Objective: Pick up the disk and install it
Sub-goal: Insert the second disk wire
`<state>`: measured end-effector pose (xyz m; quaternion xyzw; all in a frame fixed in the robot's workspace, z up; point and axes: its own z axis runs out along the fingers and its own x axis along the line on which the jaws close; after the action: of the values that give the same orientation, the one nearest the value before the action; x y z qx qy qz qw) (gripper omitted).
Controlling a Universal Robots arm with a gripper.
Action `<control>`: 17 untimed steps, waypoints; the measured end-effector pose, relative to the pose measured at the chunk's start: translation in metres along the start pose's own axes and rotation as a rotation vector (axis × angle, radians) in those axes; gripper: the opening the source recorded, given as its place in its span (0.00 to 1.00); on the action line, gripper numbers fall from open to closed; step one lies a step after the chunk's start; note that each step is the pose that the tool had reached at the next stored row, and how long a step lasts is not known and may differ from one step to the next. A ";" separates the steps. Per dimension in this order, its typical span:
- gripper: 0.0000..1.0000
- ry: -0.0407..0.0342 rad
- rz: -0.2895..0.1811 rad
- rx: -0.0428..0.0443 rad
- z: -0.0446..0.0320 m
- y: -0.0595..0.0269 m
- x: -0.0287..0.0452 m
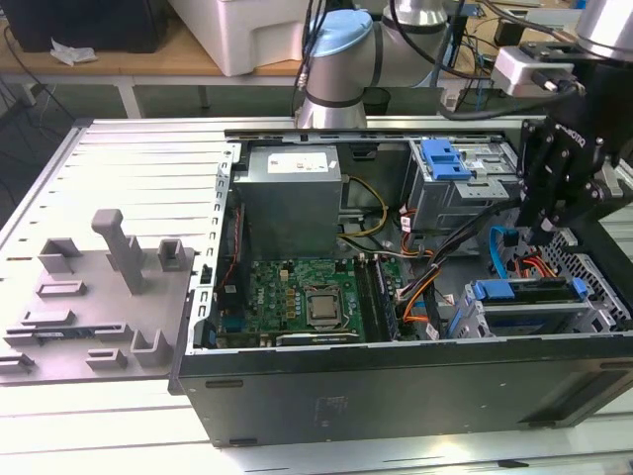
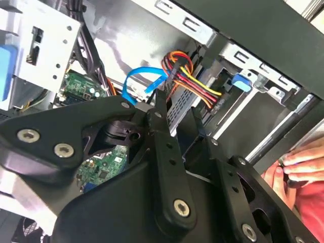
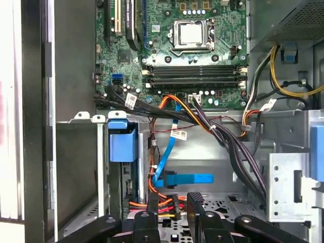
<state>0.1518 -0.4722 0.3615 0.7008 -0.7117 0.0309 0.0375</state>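
Black metal is what you see first: the open computer case [image 1: 396, 396] lies on its side near the middle of the desk [image 1: 138, 148], with its inside facing up. The gripper [image 1: 546, 236] hangs over the case's corner on the exterior view's right, just above the drive bays. In the first wrist view its 2 fingers [image 3: 195, 205] stand with a narrow gap between them. You see only red and orange wires through this gap, so the tool holds nothing.

The disk [image 1: 524, 290] sits in the drive bay at that same corner, right under the gripper. Its blue carrier rail is along the top and lies level with the bay's frame. I cannot tell if the fingertips touch it.

A blue flat cable [image 3: 187, 178] curves near the fingers. The green motherboard [image 1: 297, 292] fills the middle of the case, and the grey power supply [image 1: 292, 198] is at the far edge. A blue-handled drive cage [image 1: 445, 163] stands at the far corner. In the second wrist view a person's hand [image 2: 304, 162] rests outside the case wall. A grey holder tray [image 1: 89, 307] lies on the desk beside the case, at the exterior view's left.
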 end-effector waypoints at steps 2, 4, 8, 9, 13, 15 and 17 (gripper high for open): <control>0.36 0.0129 -0.005 0.0007 -0.0013 0.0006 -0.0048; 0.36 0.0282 -0.013 0.0027 -0.0019 0.0014 -0.0088; 0.36 0.0312 -0.016 0.0446 -0.0018 0.0055 -0.0091; 0.36 0.0318 -0.016 0.0553 -0.0018 0.0078 -0.0091; 0.36 0.0336 -0.014 0.0761 -0.0017 0.0132 -0.0090; 0.36 0.0349 -0.013 0.0883 -0.0017 0.0164 -0.0090; 0.36 0.0374 -0.012 0.1040 -0.0017 0.0214 -0.0089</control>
<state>0.1305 -0.4629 0.3625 0.7053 -0.7041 0.0808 0.0145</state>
